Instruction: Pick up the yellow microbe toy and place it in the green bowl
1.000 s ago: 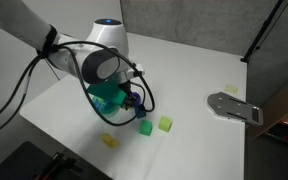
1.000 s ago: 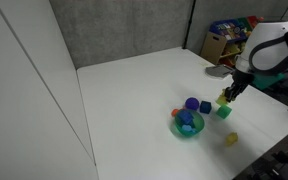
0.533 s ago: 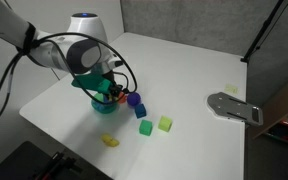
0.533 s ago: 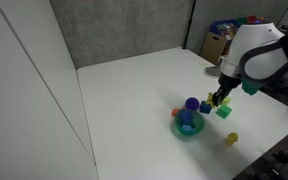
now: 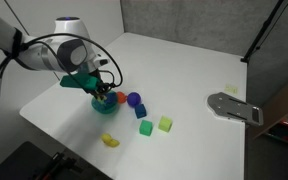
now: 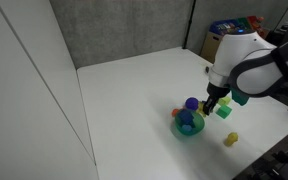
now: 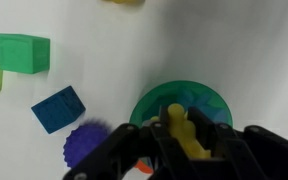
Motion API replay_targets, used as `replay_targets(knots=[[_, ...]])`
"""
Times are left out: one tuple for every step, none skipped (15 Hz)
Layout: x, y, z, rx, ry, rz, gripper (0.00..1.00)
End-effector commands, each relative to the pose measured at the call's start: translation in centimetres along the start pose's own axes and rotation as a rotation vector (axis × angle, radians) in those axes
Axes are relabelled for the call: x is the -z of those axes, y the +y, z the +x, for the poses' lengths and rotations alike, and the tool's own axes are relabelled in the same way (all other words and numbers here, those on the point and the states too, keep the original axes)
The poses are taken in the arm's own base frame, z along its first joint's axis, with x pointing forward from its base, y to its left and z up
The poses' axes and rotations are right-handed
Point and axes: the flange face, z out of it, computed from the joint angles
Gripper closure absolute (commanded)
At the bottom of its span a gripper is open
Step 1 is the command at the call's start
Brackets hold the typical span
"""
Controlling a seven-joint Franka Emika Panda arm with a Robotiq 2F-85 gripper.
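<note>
Yellow microbe toy [image 7: 183, 128], knobbly, clamped in black pincer [image 7: 190, 152] over round shallow green bowl [image 7: 184, 87].

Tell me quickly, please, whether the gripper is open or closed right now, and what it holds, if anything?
Gripper: closed on the yellow microbe toy, over the green bowl.

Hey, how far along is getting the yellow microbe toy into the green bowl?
Done: the yellow microbe toy is picked up, pinched between the fingers. In hand: the gripper holds it above the green bowl. Left: open and release it inside.
</note>
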Motion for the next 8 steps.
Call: replay_targets(knots=[[-2.2,-1.0,1.2,0.024,-0.037,-0.007,0.92],[-2.8,-1.2,1.4,0.031,-0.043,-0.010,0.92],[-3.3,-1.4,1.6,0.035,-0.053,-0.011,0.92],[-3.7,-1.5,1.8,0.040,-0.058,-0.016,0.92],[-4.1,-1.5,2.0,0.045,-0.063,-0.017,0.92],[-4.4,-1.6,2.2,0.050,-0.066,-0.020,0.92],[-4.7,-1.6,2.4,0.053,-0.070,-0.018,0.48],[-4.8,-1.6,2.6,0.054,-0.069,-0.018,0.47]])
